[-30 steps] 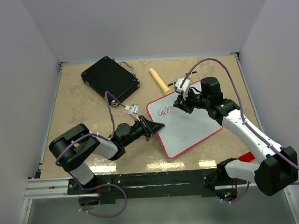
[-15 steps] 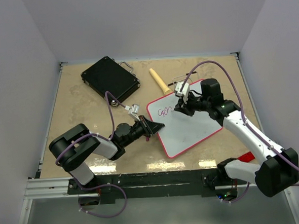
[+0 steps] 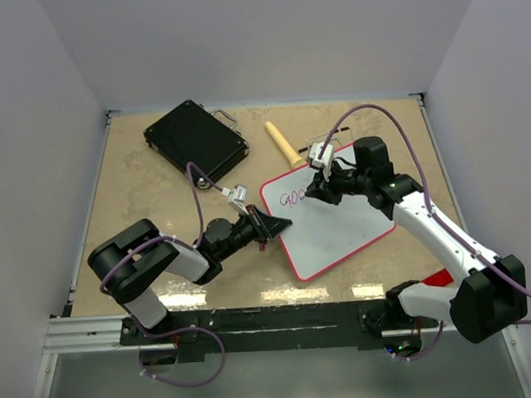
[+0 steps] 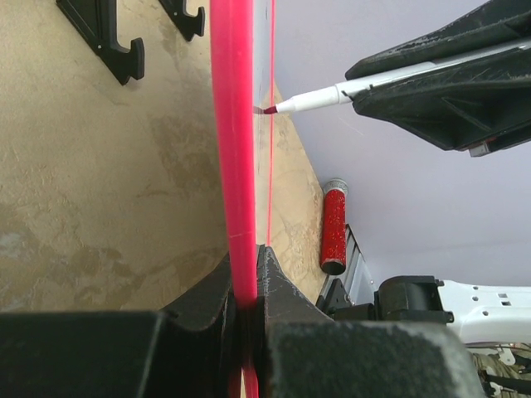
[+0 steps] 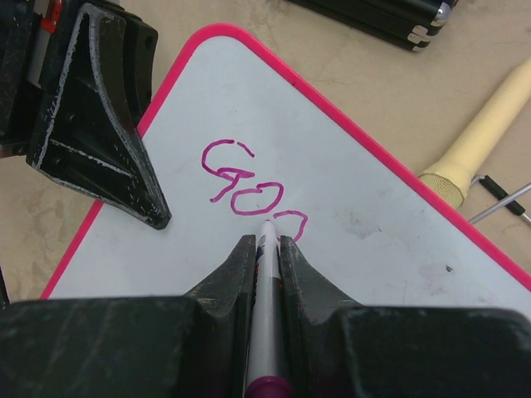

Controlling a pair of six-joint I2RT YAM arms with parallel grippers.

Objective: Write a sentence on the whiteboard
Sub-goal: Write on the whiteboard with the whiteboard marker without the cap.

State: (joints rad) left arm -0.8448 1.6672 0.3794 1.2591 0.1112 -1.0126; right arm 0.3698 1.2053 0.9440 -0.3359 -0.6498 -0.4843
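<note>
Seen from above, a small glossy white whiteboard with a thin red-pink rim [image 3: 340, 235] is held skewed above the tan mottled surface [image 3: 157, 192]. The left end effector [image 3: 276, 224] is pinched narrow on the whiteboard's left rim. The right end effector [image 3: 315, 190] hangs over the whiteboard's far left corner, where the pink-purple handwritten sentence [image 3: 292, 198] so far ends. A black hard case [image 3: 194, 138] sits well apart beyond that corner. A cream wooden-handled tool [image 3: 283, 144] lies just beyond the whiteboard's far edge.

The left wrist view shows the rim edge-on, clamped between the two black fingers. A white-barrelled marker with a pink-purple tip [image 4: 319, 98] comes in from the side, and its tip appears to touch the whiteboard's face. A red cylinder [image 4: 333, 228] lies on the surface past the whiteboard's opposite side.

In the right wrist view that end effector is closed tight on the marker's barrel. The letters read "GOO". The tip sits at the last loop, hiding whether it is closed. The whiteboard is bare to the right of the letters and below them.

The step in hand looks like the first word, so the task is in its early part. The next move probably calls for finishing this loop. Then comes a short lift and a small shift right along the same line. Pressure should stay light and even, and the left grip must stop the whiteboard sliding under the stroke.
</note>
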